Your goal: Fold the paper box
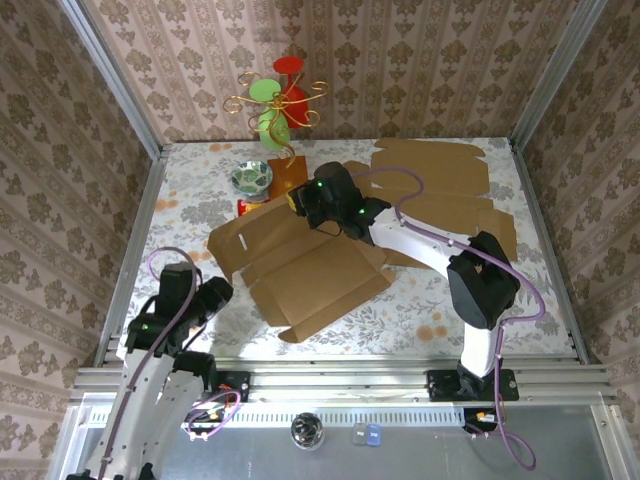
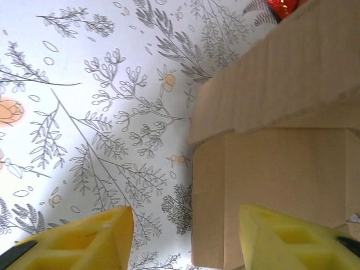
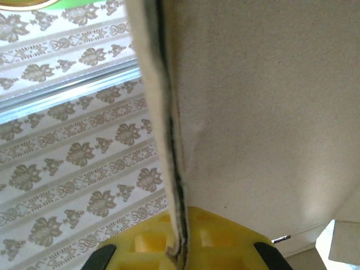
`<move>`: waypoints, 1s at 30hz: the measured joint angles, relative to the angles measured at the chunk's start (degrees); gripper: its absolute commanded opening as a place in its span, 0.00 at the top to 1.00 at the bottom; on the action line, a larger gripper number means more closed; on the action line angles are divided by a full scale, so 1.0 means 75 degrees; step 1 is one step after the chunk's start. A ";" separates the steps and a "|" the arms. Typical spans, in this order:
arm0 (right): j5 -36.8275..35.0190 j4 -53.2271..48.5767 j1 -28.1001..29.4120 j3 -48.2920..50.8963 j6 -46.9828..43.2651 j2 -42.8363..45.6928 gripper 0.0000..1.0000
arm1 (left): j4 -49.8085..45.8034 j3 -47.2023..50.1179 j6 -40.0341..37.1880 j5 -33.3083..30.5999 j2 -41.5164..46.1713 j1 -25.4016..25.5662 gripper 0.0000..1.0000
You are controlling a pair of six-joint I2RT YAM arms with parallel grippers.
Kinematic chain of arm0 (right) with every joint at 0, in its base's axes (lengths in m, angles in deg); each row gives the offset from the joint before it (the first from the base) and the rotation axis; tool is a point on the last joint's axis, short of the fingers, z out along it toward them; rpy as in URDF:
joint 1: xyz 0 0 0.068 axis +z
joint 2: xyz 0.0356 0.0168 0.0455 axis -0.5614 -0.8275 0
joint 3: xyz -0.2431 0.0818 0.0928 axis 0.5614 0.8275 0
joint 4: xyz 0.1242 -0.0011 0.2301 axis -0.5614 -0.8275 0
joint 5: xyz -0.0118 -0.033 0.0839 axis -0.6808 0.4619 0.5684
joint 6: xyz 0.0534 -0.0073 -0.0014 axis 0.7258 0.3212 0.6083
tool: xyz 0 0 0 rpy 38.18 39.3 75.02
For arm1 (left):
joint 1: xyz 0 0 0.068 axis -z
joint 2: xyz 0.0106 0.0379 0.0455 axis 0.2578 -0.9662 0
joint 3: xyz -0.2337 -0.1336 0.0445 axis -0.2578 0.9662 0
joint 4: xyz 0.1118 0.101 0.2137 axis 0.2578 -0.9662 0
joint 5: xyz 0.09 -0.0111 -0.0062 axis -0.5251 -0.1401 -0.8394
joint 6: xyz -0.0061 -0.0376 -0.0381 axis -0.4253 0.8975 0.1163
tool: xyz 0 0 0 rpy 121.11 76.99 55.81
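Right wrist: the right tool point(image 3: 179, 247) pinches the brown cardboard paper box point(image 3: 253, 112) by its thin edge; the left tool point(image 2: 185, 239) gapes above the floral-printed counter point(image 2: 84, 112).

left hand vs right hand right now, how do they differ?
Left hand has its jaws apart with nothing between them; right hand is shut on a flap of the cardboard box. Left hand is by the box's left edge, over the table; right hand is at its far side. Both have yellow fingers.
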 measured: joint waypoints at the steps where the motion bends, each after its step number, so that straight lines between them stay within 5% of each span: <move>1: 0.0073 0.0105 -0.0015 0.0050 -0.0108 -0.0050 1.00 | -0.0041 -0.0050 -0.0064 -0.0012 -0.0020 -0.0055 0.48; 16: 0.0819 0.2057 -0.0399 0.1329 -0.1122 -0.0198 1.00 | -0.0023 0.0015 -0.0539 0.0192 -0.0204 -0.0629 0.61; 30: 0.1384 0.3707 -0.0854 0.2142 -0.1329 -0.0201 1.00 | 0.1769 0.0600 -0.0697 0.0414 -0.1116 -0.0629 0.61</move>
